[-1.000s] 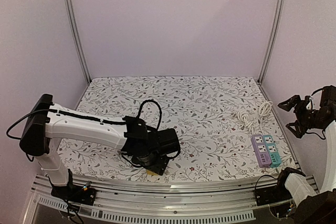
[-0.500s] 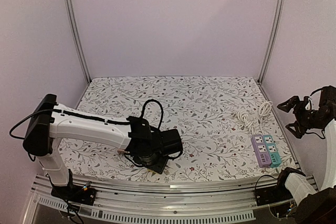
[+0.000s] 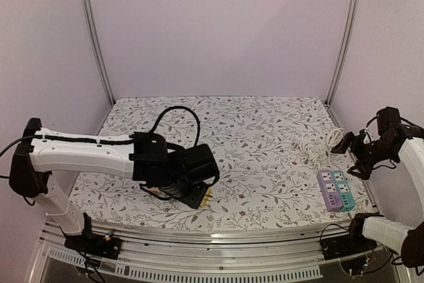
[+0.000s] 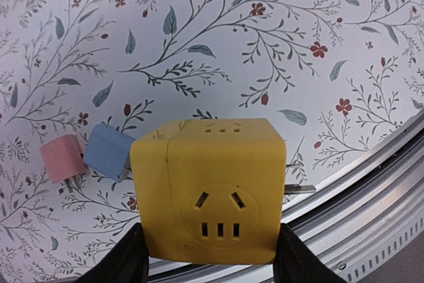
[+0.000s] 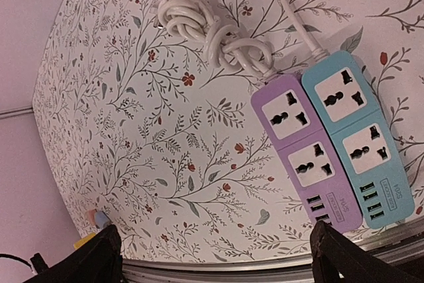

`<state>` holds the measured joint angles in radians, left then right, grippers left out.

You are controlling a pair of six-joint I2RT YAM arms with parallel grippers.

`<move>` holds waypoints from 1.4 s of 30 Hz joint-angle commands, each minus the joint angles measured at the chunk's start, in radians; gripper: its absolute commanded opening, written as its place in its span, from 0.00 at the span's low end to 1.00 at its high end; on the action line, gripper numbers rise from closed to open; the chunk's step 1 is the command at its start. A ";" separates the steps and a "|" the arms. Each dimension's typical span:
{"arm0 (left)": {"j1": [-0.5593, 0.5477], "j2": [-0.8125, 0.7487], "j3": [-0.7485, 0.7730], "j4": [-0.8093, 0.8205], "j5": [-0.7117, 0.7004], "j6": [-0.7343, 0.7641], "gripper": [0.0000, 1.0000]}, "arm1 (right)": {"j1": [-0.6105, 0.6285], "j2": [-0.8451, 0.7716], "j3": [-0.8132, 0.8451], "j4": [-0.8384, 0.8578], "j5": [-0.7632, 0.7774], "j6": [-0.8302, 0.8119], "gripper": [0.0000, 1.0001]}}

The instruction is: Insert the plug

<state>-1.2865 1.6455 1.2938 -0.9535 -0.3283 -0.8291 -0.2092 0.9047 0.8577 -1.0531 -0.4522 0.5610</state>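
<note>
A yellow cube plug [image 4: 209, 190] with metal prongs on its right side is held off the floral mat by my left gripper [image 4: 212, 260], which is shut on its two sides. From above, the left gripper [image 3: 192, 187] hangs near the front edge of the table, with a sliver of the yellow plug [image 3: 207, 194] showing beneath it. The purple power strip [image 5: 308, 154] and teal power strip [image 5: 361, 137] lie side by side at the right front. My right gripper [image 5: 218, 256] is open and empty, hovering near them.
A small blue plug [image 4: 109, 150] and a pink plug [image 4: 63, 164] lie on the mat to the left of the yellow one. A coiled white cord [image 5: 212, 31] runs from the strips toward the back. The metal front rail [image 4: 371, 217] is close below the left gripper.
The left gripper has closed on the yellow plug and lifted it. The right arm has swung in from the right edge toward the power strips.
</note>
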 commanded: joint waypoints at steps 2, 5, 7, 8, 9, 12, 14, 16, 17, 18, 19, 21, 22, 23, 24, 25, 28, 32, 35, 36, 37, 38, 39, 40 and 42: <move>0.006 -0.073 0.021 -0.032 -0.031 0.045 0.33 | 0.163 0.110 0.011 0.076 0.170 0.084 0.97; 0.003 -0.103 0.027 -0.038 -0.032 0.044 0.33 | 0.236 0.178 0.043 0.126 0.245 0.097 0.96; -0.001 -0.121 0.030 -0.043 -0.033 0.046 0.32 | 0.259 0.237 0.068 0.149 0.285 0.065 0.96; -0.002 -0.130 0.030 -0.045 -0.032 0.048 0.32 | 0.264 0.262 0.079 0.161 0.296 0.043 0.96; -0.003 -0.138 0.030 -0.045 -0.029 0.049 0.32 | 0.267 0.297 0.091 0.172 0.306 0.026 0.96; -0.010 -0.161 0.036 -0.038 -0.011 0.064 0.31 | 0.273 0.397 0.124 0.204 0.328 -0.034 0.97; -0.018 -0.175 0.045 -0.038 -0.009 0.076 0.31 | 0.277 0.458 0.140 0.227 0.338 -0.069 0.97; -0.020 -0.190 0.055 -0.038 -0.007 0.082 0.31 | 0.283 0.507 0.158 0.251 0.355 -0.098 0.97; -0.020 -0.197 0.058 -0.039 -0.007 0.084 0.31 | 0.286 0.543 0.169 0.259 0.368 -0.116 0.96; -0.021 -0.203 0.062 -0.040 -0.010 0.084 0.31 | 0.291 0.565 0.178 0.266 0.374 -0.130 0.96; -0.020 -0.208 0.066 -0.042 -0.011 0.085 0.31 | 0.294 0.593 0.191 0.274 0.384 -0.140 0.95; -0.020 -0.213 0.076 -0.051 -0.013 0.084 0.31 | 0.303 0.649 0.219 0.282 0.395 -0.168 0.93; -0.020 -0.213 0.084 -0.058 -0.014 0.083 0.31 | 0.308 0.676 0.233 0.288 0.400 -0.179 0.93; -0.020 -0.213 0.089 -0.064 -0.015 0.084 0.31 | 0.314 0.696 0.248 0.291 0.404 -0.186 0.91; -0.020 -0.211 0.092 -0.068 -0.017 0.083 0.31 | 0.318 0.729 0.262 0.295 0.405 -0.198 0.88; -0.020 -0.211 0.095 -0.074 -0.022 0.080 0.30 | 0.323 0.747 0.274 0.297 0.404 -0.208 0.86; -0.020 -0.209 0.102 -0.084 -0.025 0.076 0.30 | 0.334 0.818 0.303 0.303 0.406 -0.221 0.78; -0.020 -0.211 0.119 -0.098 -0.030 0.067 0.29 | 0.356 0.883 0.319 0.309 0.423 -0.238 0.64; -0.020 -0.216 0.125 -0.102 -0.034 0.060 0.29 | 0.366 0.920 0.337 0.299 0.393 -0.245 0.44; -0.021 -0.219 0.123 -0.101 -0.035 0.057 0.29 | 0.372 0.929 0.345 0.295 0.377 -0.244 0.34; -0.020 -0.220 0.121 -0.101 -0.036 0.056 0.29 | 0.378 0.934 0.354 0.291 0.367 -0.235 0.30; -0.020 -0.222 0.118 -0.101 -0.037 0.055 0.29 | 0.393 0.942 0.366 0.287 0.359 -0.226 0.29; -0.020 -0.222 0.116 -0.100 -0.035 0.052 0.28 | 0.411 0.944 0.382 0.281 0.352 -0.213 0.28; -0.020 -0.224 0.115 -0.101 -0.035 0.052 0.28 | 0.433 0.945 0.407 0.276 0.346 -0.204 0.26; -0.020 -0.226 0.113 -0.101 -0.038 0.050 0.28 | 0.485 0.951 0.459 0.257 0.338 -0.165 0.25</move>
<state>-1.2999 1.4475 1.3907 -1.0454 -0.3485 -0.7689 0.1867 1.8359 1.2236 -0.7811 -0.0673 0.3439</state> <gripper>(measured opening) 0.595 0.276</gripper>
